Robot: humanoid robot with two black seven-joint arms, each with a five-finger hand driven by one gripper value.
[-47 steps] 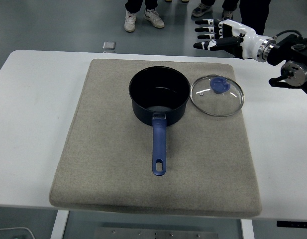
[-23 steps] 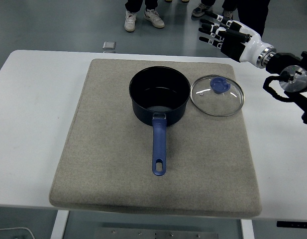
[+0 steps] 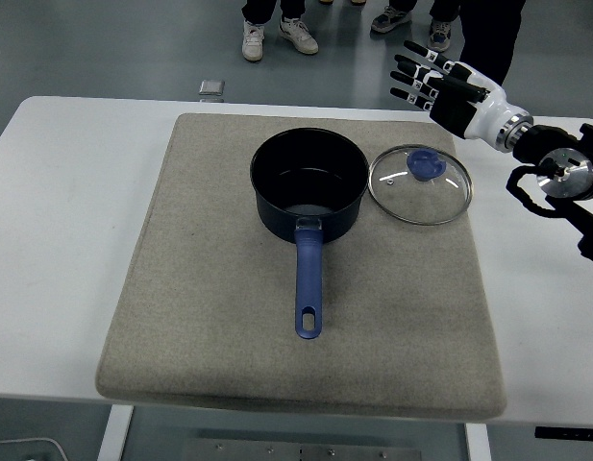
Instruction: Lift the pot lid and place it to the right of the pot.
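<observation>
Fingers spread, right hand [image 3: 438,84] holds nothing, beyond lid [image 3: 421,184].

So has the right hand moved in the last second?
Yes. The right hand has risen and moved slightly nearer to the glass lid, which lies beside the pot.

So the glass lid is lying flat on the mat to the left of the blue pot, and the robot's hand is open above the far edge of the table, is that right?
Not quite. The head view shows the glass lid lying flat on the mat to the right of the blue pot, not the left. The rest holds: the right hand is open, fingers spread, above the table's far edge.
</observation>
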